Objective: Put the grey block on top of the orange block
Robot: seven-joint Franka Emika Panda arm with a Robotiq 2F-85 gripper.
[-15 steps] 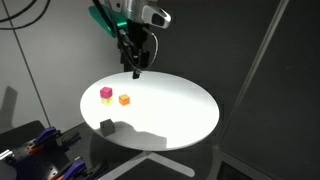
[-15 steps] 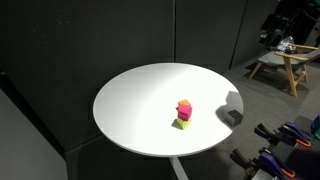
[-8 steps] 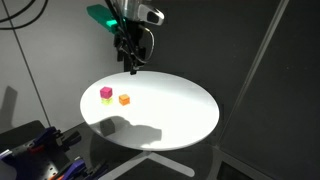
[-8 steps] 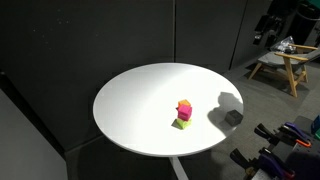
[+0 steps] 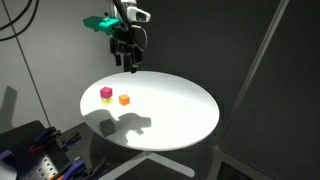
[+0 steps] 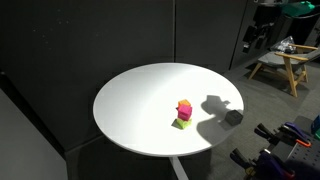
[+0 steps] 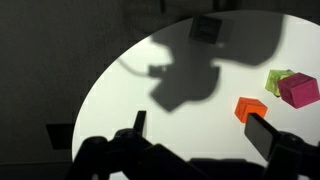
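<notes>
The pincer [image 5: 129, 63] hangs high in the air with its tips pointing down, well above the orange block [image 5: 124, 99] and behind it, over the far rim of the surface [image 5: 180, 110]. The arm [image 5: 118, 20] reaches in from the top of the exterior view. In the wrist view the pincer [image 7: 197, 122] stands wide apart with nothing between its dark fingers [image 7: 272, 138].

The orange block [image 7: 249, 108] sits alone on the white surface [image 7: 110, 90]. Just beside it a magenta cube [image 7: 298, 90] rests on a yellow-green block [image 7: 277, 78]; in an exterior view the magenta cube [image 5: 106, 92] is apart from the orange block, not touching it.

The grey block [image 7: 206, 28] lies well apart from the orange block, close to the rim of the surface and at the edge of the arm's shadow [image 7: 185, 80]. In an exterior view the grey block [image 6: 233, 116] is likewise near the rim, beside the shadow.

From the orange block across to the opposite rim the round surface [image 6: 130, 100] is bare and white. Past the rim behind the grey block a wooden armchair [image 6: 280, 62] stands on the floor.
</notes>
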